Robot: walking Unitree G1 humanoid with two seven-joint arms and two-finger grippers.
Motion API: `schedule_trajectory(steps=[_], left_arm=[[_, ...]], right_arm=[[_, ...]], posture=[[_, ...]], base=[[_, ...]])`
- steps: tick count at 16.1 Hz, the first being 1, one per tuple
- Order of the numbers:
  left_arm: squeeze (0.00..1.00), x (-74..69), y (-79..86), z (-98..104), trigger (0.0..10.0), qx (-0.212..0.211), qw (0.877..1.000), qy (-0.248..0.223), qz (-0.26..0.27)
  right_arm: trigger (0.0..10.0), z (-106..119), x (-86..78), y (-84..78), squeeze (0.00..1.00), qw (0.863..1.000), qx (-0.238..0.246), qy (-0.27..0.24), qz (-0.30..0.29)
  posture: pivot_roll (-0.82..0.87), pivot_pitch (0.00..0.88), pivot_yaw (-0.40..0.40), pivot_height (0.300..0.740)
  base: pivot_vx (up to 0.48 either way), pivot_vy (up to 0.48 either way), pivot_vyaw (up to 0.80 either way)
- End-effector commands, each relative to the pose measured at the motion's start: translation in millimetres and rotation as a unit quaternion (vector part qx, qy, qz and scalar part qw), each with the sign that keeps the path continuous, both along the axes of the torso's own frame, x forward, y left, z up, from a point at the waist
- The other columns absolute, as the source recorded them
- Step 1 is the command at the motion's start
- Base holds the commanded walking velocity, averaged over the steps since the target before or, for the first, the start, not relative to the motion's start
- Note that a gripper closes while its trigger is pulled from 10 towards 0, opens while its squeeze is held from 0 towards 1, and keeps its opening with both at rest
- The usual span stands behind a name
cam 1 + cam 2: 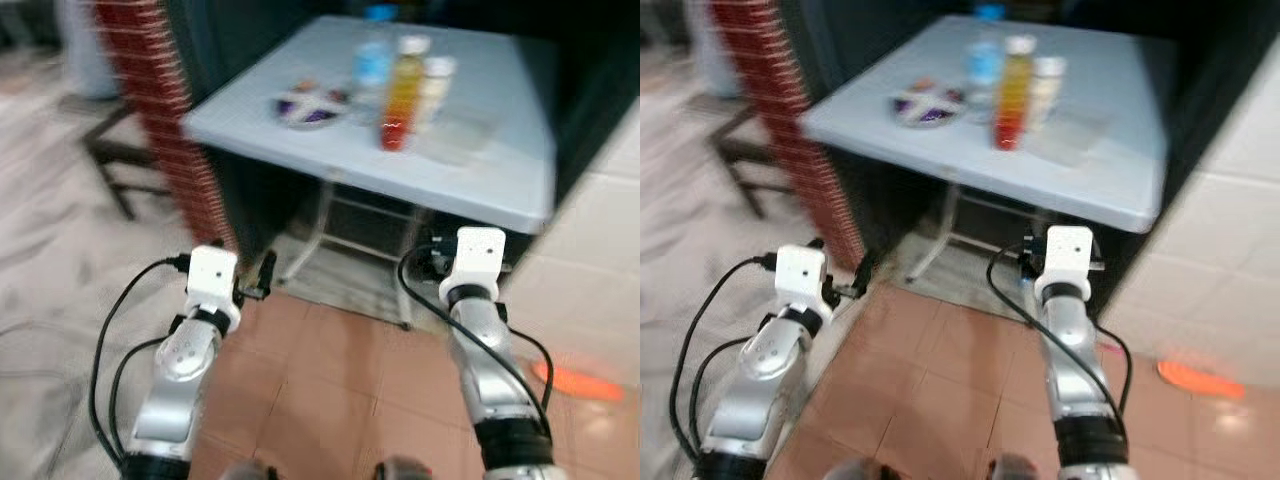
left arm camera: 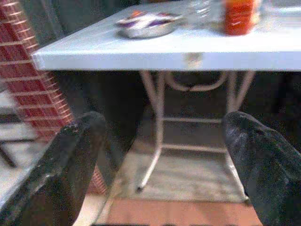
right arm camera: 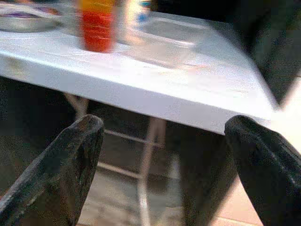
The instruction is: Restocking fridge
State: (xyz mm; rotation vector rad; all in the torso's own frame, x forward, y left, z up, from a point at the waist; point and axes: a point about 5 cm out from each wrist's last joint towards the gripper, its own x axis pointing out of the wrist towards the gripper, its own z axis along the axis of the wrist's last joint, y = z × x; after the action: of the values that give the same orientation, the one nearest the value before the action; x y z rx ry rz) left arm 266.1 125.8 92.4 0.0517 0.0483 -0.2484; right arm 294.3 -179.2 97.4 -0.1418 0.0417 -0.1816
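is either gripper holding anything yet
Nothing is held: the left gripper and the right gripper are both open and empty, short of the table.

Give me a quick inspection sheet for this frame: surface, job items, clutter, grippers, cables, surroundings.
Surface: pale blue table, metal legs, ahead of the robot; view blurred.
Job's things: orange-and-red bottle, clear bottle with blue label and pale bottle standing grouped mid-table; clear flat container beside them.
Clutter: shallow metal dish holding colourful items, left of the bottles.
Grippers: left gripper and right gripper both open, empty, slightly above table height, short of the edge.
Cables: black cables loop along both forearms.
Surroundings: red brick column, dark stool, terracotta floor tiles, orange spot on floor.
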Motion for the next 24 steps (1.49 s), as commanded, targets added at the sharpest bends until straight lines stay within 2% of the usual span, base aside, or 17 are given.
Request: schedule_trajectory(steps=[1, 9, 13, 18, 19, 24], left_arm=[[0.00, -0.8, -1.5, 0.7, 10.0, 0.005, 1.000, -0.002, -0.007], [0.00, 0.3, -2.6, 1.4, 10.0, 0.002, 1.000, -0.005, -0.014], [0.00, -0.2, -1.7, 1.2, 10.0, 0.001, 1.000, -0.004, -0.014], [0.00, 0.3, -1.8, 0.9, 10.0, 0.002, 1.000, -0.004, -0.020], [0.00, 0.2, -1.3, 0.9, 10.0, 0.003, 1.000, -0.004, -0.021], [0.00, 1.2, -1.9, 1.0, 10.0, 0.002, 1.000, -0.005, -0.031]], right_arm=[[10.0, 2.3, 0.7, -2.4, 0.00, 1.000, 0.006, -0.006, -0.004], [10.0, 8.1, 4.0, -11.1, 0.00, 1.000, 0.000, -0.019, -0.018], [10.0, 10.5, 2.1, -7.2, 0.00, 0.999, 0.034, -0.025, 0.005], [10.0, 8.4, -4.9, -5.9, 0.00, 0.998, 0.049, -0.024, 0.004], [10.0, 13.3, -6.8, -5.9, 0.00, 0.997, 0.067, -0.034, 0.013], [10.0, 20.9, -10.3, -8.0, 0.00, 0.995, 0.077, -0.050, 0.030]], posture=[[-0.02, 0.017, 0.039, 0.740], [-0.02, 0.019, 0.042, 0.740], [-0.02, 0.016, 0.046, 0.740], [-0.03, 0.015, 0.053, 0.740], [-0.03, 0.015, 0.055, 0.740], [-0.03, 0.012, 0.064, 0.740]], base=[[0.281, 0.000, 0.00], [0.299, 0.000, 0.00], [0.316, 0.000, 0.00], [0.317, 0.000, 0.00], [0.315, 0.000, 0.00], [0.372, 0.000, 0.00]])
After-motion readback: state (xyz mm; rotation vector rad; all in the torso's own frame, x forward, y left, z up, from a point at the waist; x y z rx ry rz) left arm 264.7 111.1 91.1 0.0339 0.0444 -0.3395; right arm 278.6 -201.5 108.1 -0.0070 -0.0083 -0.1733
